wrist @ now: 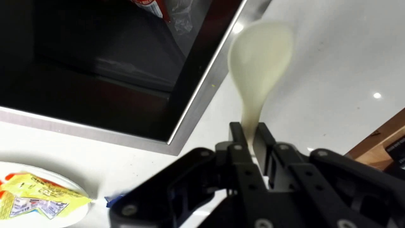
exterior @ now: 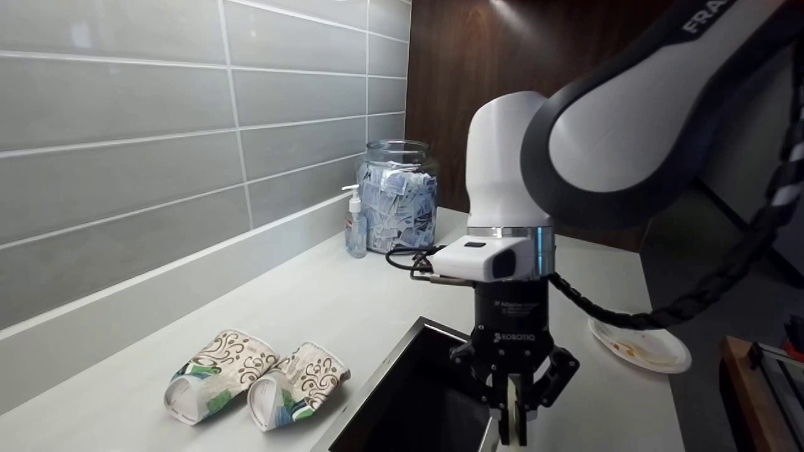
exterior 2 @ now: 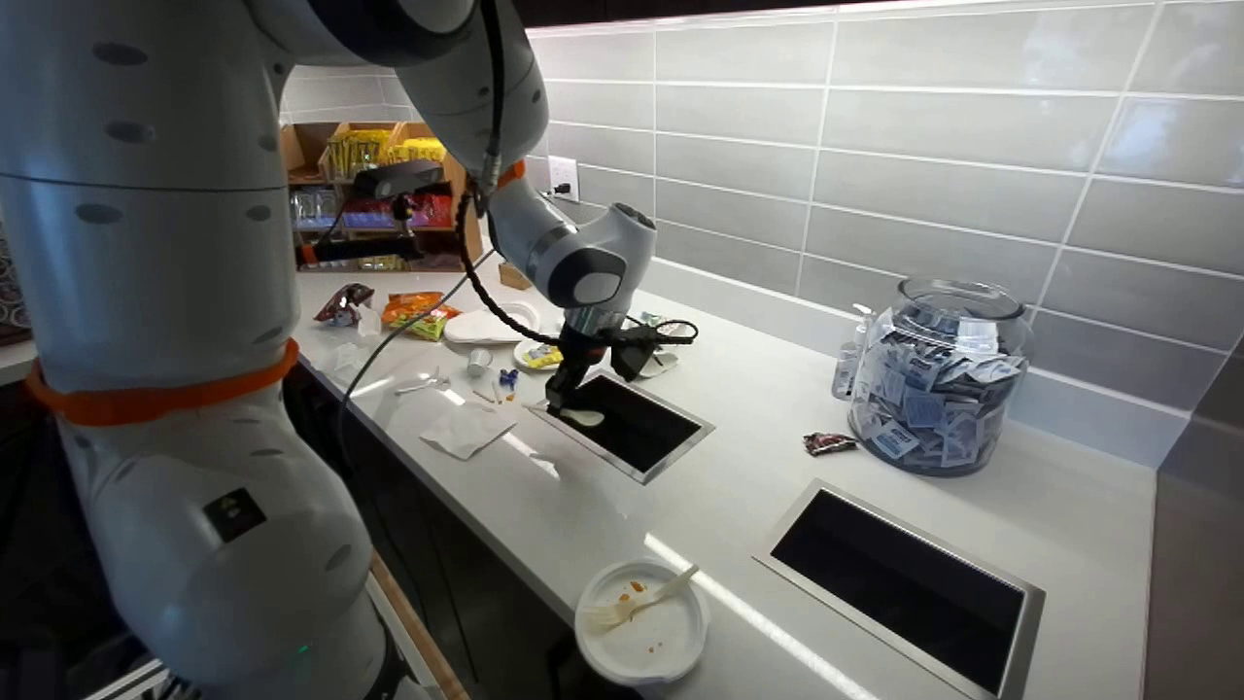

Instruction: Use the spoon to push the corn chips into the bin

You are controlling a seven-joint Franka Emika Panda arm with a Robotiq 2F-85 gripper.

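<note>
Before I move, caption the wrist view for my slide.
Claw gripping a pale spoon near the metal-rimmed dark bin; yellow packet on white plate at lower left.

Gripper (exterior 2: 559,401) holding pale spoon (exterior 2: 583,418) — by a bin (exterior 2: 639,425), fork (exterior 2: 639,601) on plate (exterior 2: 637,659), packet-filled jar (exterior 2: 938,389)

"ROBOTIQ" on claw (exterior: 513,427), "FRA" on arm (exterior: 619,135)
</note>
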